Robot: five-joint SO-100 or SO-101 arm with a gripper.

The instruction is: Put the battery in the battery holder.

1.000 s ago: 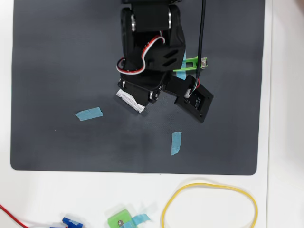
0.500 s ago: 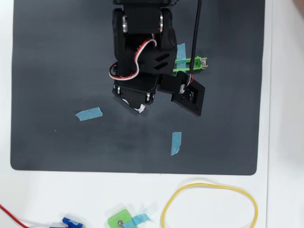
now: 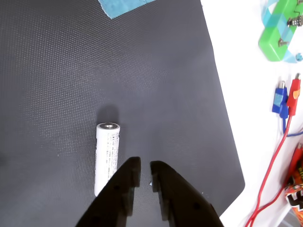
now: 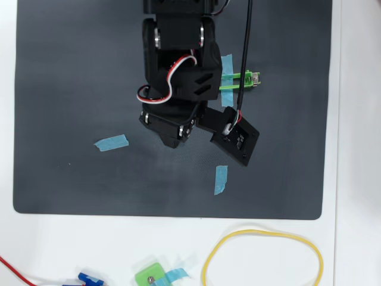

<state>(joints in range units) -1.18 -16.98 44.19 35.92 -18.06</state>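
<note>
- Gripper (image 3: 145, 171) nearly closed, only a narrow slit between the tips, holding nothing.
- Battery (image 3: 107, 158) just left of the tips in the wrist view, flat on the dark mat (image 3: 57, 71) — long axis running near to far, roughly parallel to the jaws, cap end far.
- Fine print along its side, too small to read.
- Battery holder (image 4: 241, 80) in the overhead view, right of the arm on the mat.

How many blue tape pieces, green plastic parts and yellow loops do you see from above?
Blue tape strips on the dark mat: 3
Green plastic parts: 2
Yellow loop: 1
Total: 6
</note>
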